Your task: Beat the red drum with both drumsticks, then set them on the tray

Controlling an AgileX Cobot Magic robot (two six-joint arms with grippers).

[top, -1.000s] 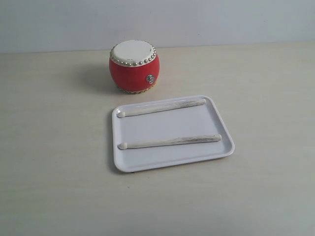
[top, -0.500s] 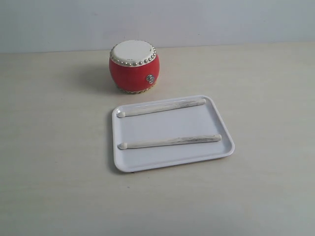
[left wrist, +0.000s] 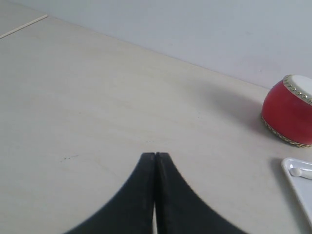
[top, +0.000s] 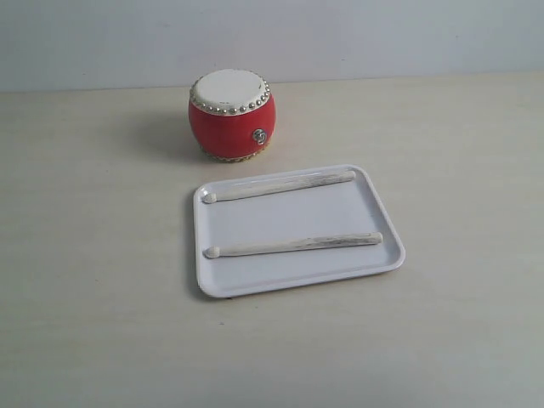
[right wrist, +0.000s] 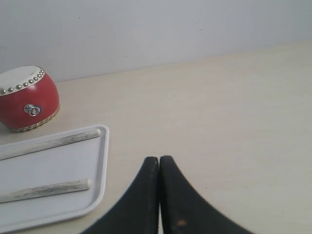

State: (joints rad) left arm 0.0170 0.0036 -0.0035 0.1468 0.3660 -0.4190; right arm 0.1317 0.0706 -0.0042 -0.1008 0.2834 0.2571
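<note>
The red drum [top: 232,115] stands upright on the table behind the white tray [top: 289,223]. Two pale drumsticks lie across the tray, one [top: 280,186] along its far rim and one [top: 293,246] nearer the front. No arm shows in the exterior view. My left gripper [left wrist: 155,155] is shut and empty over bare table, with the drum [left wrist: 290,114] and a tray corner [left wrist: 297,178] off to one side. My right gripper [right wrist: 159,158] is shut and empty too, beside the tray [right wrist: 100,161], which holds both drumsticks [right wrist: 48,143] [right wrist: 46,190] in front of the drum [right wrist: 28,100].
A pale wooden tabletop [top: 93,255] spreads all round the drum and tray, ending at a light wall [top: 382,34] behind. A thin seam or edge [left wrist: 24,25] crosses the far corner in the left wrist view.
</note>
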